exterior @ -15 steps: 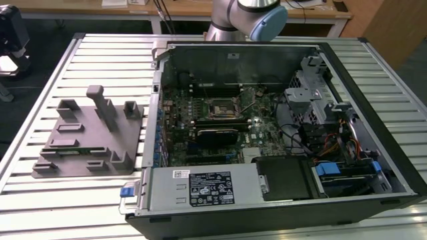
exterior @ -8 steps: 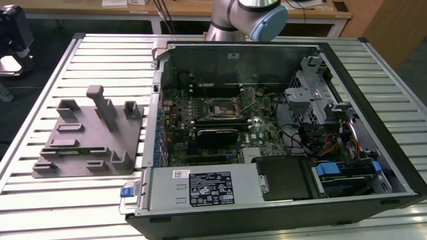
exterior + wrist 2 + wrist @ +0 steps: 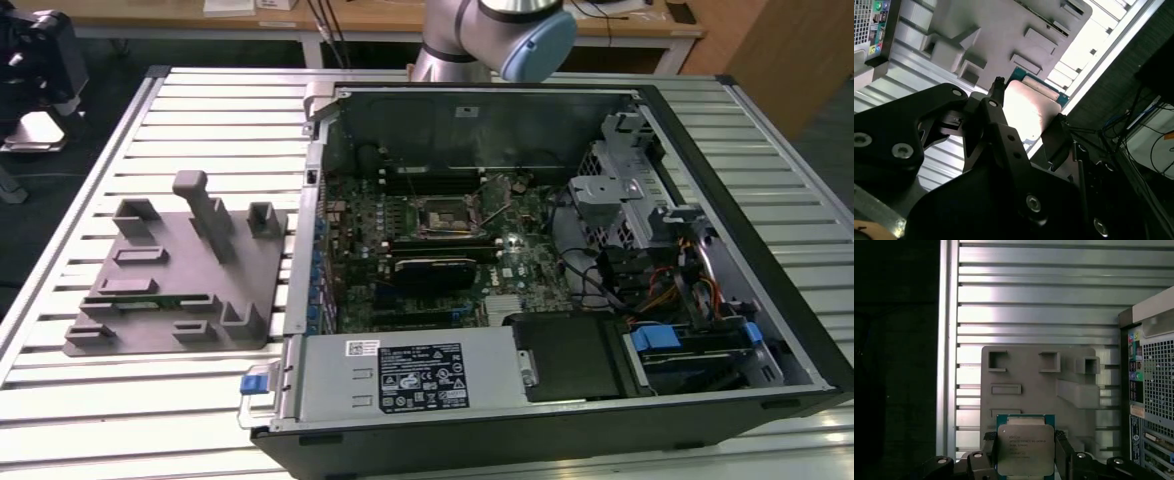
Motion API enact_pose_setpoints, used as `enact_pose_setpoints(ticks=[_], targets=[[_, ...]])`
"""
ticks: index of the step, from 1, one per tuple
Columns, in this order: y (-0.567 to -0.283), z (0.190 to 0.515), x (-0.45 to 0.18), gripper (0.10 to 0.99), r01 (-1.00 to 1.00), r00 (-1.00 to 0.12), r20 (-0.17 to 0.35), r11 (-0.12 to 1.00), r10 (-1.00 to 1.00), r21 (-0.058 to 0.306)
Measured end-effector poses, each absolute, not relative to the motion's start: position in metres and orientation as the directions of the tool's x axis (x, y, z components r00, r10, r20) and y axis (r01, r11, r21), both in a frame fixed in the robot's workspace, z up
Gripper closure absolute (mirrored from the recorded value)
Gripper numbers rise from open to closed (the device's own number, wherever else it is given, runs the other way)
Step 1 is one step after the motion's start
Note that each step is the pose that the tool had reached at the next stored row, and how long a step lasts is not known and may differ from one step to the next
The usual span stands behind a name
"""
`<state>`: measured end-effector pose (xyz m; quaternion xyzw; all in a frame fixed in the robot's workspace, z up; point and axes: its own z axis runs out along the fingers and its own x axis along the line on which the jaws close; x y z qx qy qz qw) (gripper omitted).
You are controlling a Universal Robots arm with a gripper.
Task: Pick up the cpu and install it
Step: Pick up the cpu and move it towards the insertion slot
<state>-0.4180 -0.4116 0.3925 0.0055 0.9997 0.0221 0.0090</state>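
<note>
gripping the cpu by two opposite edges, the pincer is closed down to the width of the chip, with one black finger against each side. in the first wrist view the shiny silver-grey metal top of the cpu faces the camera, and a thin green board edge shows along one side. in the second wrist view the same chip appears as a bright plate clamped between the black fingers, seen past the pincer body and its linkage.

the cpu is held clear of every surface. beyond it, in both wrist views, lies the grey fixture tray with its raised blocks and rectangular pockets, resting on the slatted metal tabletop. the rear panel of the computer case, with its perforated grille, stands at the tray's side.

in the exterior view the tray sits on the tabletop at the exterior view's left, just beside the open computer case. inside the case the motherboard lies flat, with the black square socket frame near its middle. the power supply occupies the near corner. part of the arm stands behind the case at the far edge of the tabletop.
</note>
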Motion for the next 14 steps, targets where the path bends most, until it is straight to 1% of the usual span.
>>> enact_pose_setpoints(ticks=[14], targets=[[-0.412,0.393,-0.377,0.541,0.011,-1.000,-0.018,0.999,0.011,0.044]])
